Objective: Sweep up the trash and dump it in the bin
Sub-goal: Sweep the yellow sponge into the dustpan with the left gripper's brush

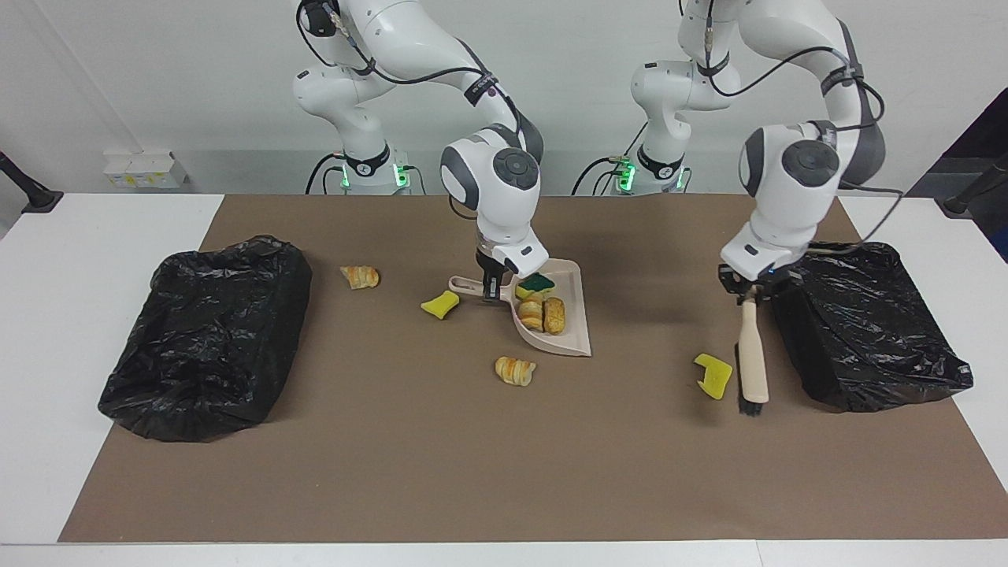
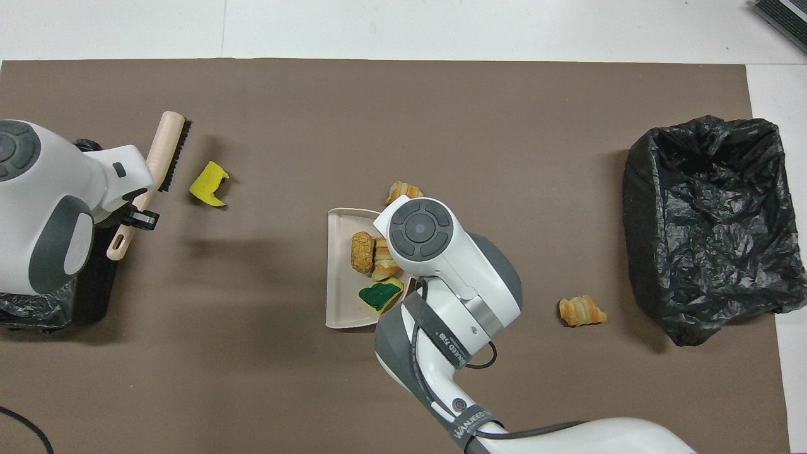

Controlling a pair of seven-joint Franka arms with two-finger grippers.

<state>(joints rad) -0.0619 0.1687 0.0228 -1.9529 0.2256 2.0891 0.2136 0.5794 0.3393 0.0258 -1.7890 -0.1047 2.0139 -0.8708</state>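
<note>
Three pieces of trash already lie in the beige dustpan [image 1: 561, 315], in the centre of the facing frame: a green-faced sponge [image 1: 539, 283] and two pastries [image 1: 543, 314]. The right gripper [image 1: 491, 285] is clamped on the pan's handle and holds it flat on the brown mat [image 1: 441, 472], mouth turned toward the frame's right, so it can take whatever gets pushed in from that side.

Four pieces are loose. A yellow sponge chunk [image 1: 440, 304] lies just beside the handle, a pastry [image 1: 515, 370] just below the pan's lip, another pastry [image 1: 360, 276] toward the left-hand black-lined bin [image 1: 206, 339], and a notched yellow chunk [image 1: 713, 375] at the right, near the other bin [image 1: 866, 323].

The left gripper [image 1: 750, 287] is closed on the handle of the brush [image 1: 752, 354], which hangs between the notched chunk and the right-hand bin with its black bristles facing the chunk. That placement puts the brush on the outer side of the piece, presumably so a stroke can drive it toward the pan's mouth. From the facing view I cannot tell whether the bristles touch the mat or ride just above it; in the overhead frame, brush and chunk appear apart.

Neither bin has visibly received anything, so dumping looks some way off.
</note>
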